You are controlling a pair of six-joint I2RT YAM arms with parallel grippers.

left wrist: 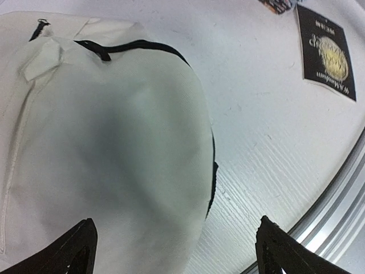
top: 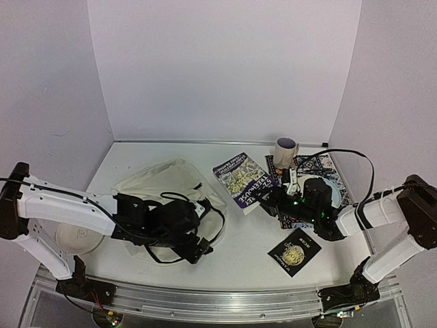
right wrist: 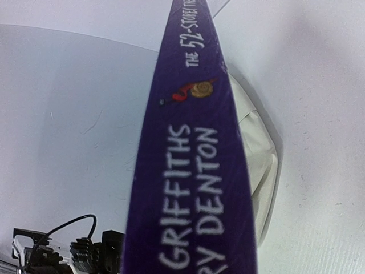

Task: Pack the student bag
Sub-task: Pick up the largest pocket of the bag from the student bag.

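Left gripper [left wrist: 177, 249] hangs released over the bag [top: 160, 184], which lies left of centre; right gripper [top: 278, 202] grips the book [top: 242, 179] beside it. Book-loading step, I judge: next, the bag's mouth likely needs opening.

- One student bag [top: 164, 184], under the left pincer [top: 196, 247].
- Two books: purple book [top: 244, 179] at the right pincer [top: 274, 198], black book [top: 294, 251] lying nearer than that pincer.
- One mug [top: 285, 152], beyond the right pincer.
- One patterned mat [top: 332, 169], beneath the right pincer.
- One white dish [top: 75, 239], well left of the left pincer.
- Two pincers.
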